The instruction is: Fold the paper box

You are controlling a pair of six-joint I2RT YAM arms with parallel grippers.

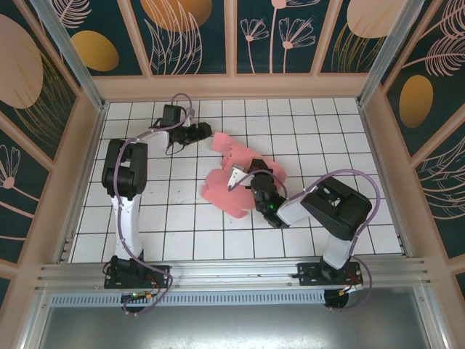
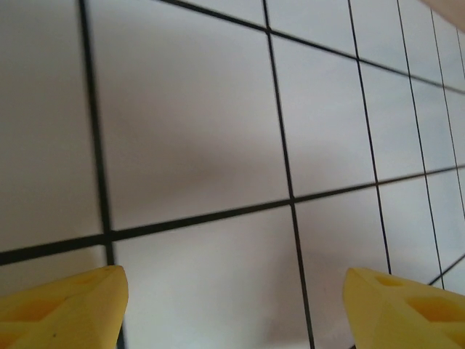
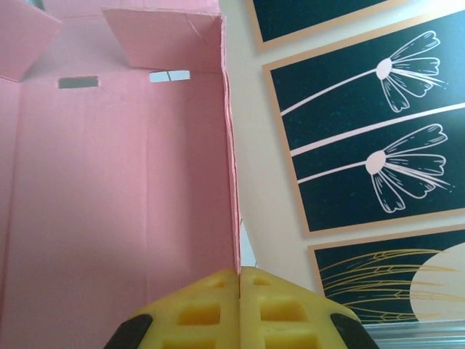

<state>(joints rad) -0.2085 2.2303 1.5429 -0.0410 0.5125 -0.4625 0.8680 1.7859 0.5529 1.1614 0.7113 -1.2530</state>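
right pincer (image 3: 239, 275) clamps paper box (image 3: 116, 189) edge; left pincer (image 2: 232, 291) spread wide over tiled table (image 2: 189, 109)

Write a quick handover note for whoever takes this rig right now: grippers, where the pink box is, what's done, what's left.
Left gripper open, empty, over bare table beside the card's far end.
Right gripper shut on an edge of the paper box, holding that side raised mid-table.
Done: one wall lifted, end flaps standing.
Left: probably fold the remaining sides and tuck tabs into the slots; box not yet formed.
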